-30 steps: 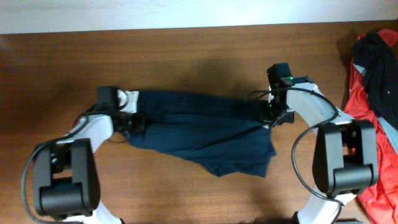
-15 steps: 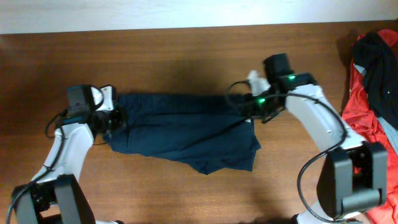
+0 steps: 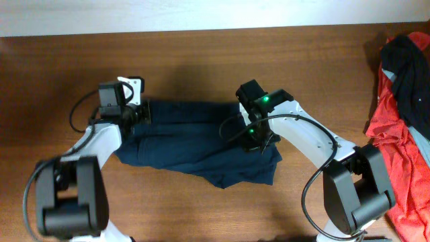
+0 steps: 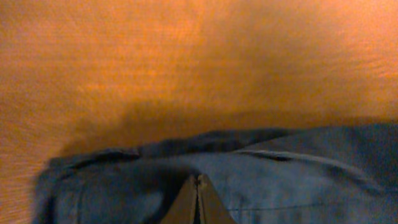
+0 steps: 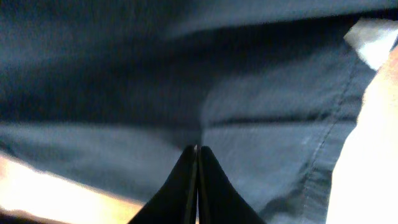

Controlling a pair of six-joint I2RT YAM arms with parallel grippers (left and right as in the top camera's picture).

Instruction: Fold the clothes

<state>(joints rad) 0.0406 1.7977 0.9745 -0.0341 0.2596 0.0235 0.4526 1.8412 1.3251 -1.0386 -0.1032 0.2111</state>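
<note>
The dark navy shorts (image 3: 191, 141) lie spread and rumpled on the wooden bench (image 3: 201, 60). The left claw (image 3: 142, 113) is shut and empty above their upper left corner. The right claw (image 3: 259, 140) is shut and empty above the cloth near their right end. A red, black and grey garment heap (image 3: 403, 101) sits well right of the shorts.

Table (image 3: 201, 54): brown wood with a fine grain, filling nearly the whole overhead view; in the left wrist view it glows orange and looks blurred.
Far edge: a pale, whitish strip (image 3: 201, 13) runs along the top of the overhead view, possibly a wall.
Garment heap (image 3: 393, 134): crumpled red cloth at the table's right edge, cut off by the frame.
Heap details: a black piece lies over its far end, and a grey band runs along its right side.
</note>
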